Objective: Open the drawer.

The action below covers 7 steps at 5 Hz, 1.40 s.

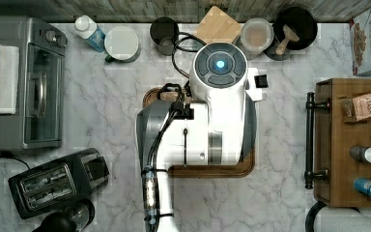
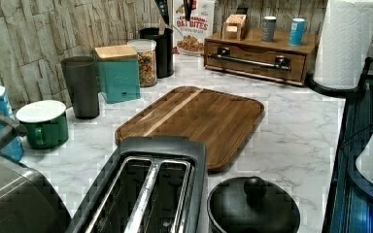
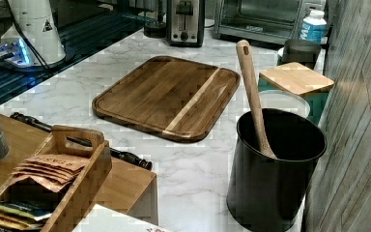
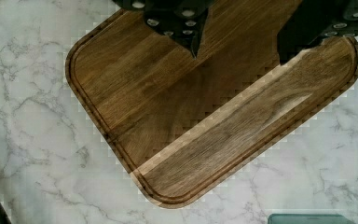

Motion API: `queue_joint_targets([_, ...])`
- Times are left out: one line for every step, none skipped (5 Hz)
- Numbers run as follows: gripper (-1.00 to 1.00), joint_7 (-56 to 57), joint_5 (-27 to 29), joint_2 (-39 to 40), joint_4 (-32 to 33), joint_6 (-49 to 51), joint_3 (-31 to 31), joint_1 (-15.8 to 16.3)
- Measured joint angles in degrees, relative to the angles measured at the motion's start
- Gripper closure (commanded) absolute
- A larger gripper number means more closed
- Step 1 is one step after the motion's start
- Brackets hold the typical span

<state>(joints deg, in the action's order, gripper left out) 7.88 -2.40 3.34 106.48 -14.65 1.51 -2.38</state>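
Note:
The drawer point(image 2: 257, 65) is a medium-brown wooden box at the left view's far right of the counter, and its front sits flush with the box. A long black pipe handle point(image 2: 250, 60) runs across that front. In the top view the drawer point(image 1: 335, 145) and its handle point(image 1: 310, 140) lie at the right edge, with a packet holder and two small jars on top. The handle point(image 3: 79, 140) also shows in the right view. My gripper point(image 4: 240, 56) hangs open above the flat wooden tray point(image 4: 205, 116), nothing between its fingers point(image 4: 193, 44), well apart from the drawer.
My arm point(image 1: 207, 111) covers most of the tray point(image 1: 212, 170) in mid-counter. A grey toaster oven point(image 1: 24, 82) and black toaster point(image 1: 58, 181) stand at the top view's left. Canisters, a green mug point(image 2: 43, 124) and a utensil pot point(image 3: 275, 164) line the wall. A paper towel roll point(image 2: 345, 43) stands beside the drawer.

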Motion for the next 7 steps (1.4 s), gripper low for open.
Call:
queue_joint_targets([-1.0, 0.0, -1.01, 0.09, 0.22, -0.77, 0.0, 0.0])
queue_joint_targets([-1.0, 0.15, -1.0, 0.22, 0.45, -0.8, 0.0, -0.1])
queue_joint_targets([-1.0, 4.58, -1.02, -0.66, 2.69, -3.18, 0.09, -0.42])
queue_joint_targets([-1.0, 16.54, -1.02, -2.91, 7.5, -6.29, -0.07, -1.07])
queue_joint_targets([-1.0, 29.35, -1.1, -4.52, 12.03, -10.28, -1.34, -1.36])
queue_joint_targets([-1.0, 38.08, -1.04, -4.47, 14.6, -14.87, -3.94, -1.39])
queue_joint_targets([-1.0, 43.43, -1.23, -4.38, 15.61, -16.1, -5.63, -3.53])
